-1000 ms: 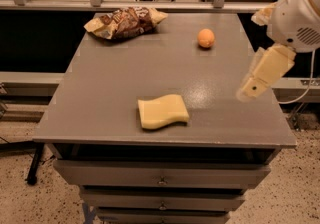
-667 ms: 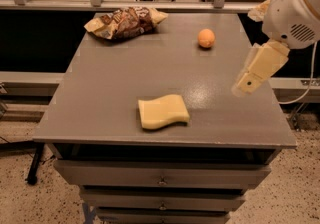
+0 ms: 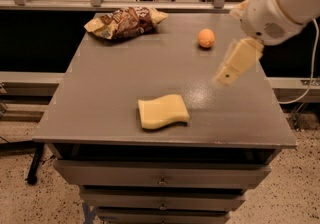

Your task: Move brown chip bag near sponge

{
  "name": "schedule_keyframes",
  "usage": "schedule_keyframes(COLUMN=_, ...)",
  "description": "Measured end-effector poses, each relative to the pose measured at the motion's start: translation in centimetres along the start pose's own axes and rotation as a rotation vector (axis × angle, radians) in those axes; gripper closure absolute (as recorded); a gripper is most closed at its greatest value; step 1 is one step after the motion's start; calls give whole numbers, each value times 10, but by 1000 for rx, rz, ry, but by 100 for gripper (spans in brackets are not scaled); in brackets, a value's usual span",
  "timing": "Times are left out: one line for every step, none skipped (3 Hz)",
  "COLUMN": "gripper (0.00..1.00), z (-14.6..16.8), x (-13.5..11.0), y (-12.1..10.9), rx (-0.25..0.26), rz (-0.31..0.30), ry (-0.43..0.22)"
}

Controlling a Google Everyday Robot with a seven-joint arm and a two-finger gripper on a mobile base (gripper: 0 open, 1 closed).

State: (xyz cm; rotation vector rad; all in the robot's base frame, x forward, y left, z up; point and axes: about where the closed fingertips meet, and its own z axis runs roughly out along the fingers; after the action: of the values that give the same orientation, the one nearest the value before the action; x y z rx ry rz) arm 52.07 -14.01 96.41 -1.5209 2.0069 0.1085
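Note the gripper poised over the right side of the desk, about midway along that edge, angled down toward the middle and carrying nothing; it is released. Find the bag lying crumpled at the back-left corner, well apart from the sponge, flat near the middle of the front edge. See a ball toward the back-right corner, near the gripper.

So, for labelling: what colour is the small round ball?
Orange ball, camera view; end effector right of it.
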Motion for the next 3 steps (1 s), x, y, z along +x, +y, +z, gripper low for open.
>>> schedule_keyframes(gripper=0, z=55, x=-39, y=-39, rx=11, rz=-20, ry=-92)
schedule_keyframes(gripper=0, z=99, x=-70, y=-74, rx=28, rz=-32, ry=-157)
schedule_keyframes(gripper=0, z=144, x=-108, y=-126, rx=77, rz=-34, ry=-224)
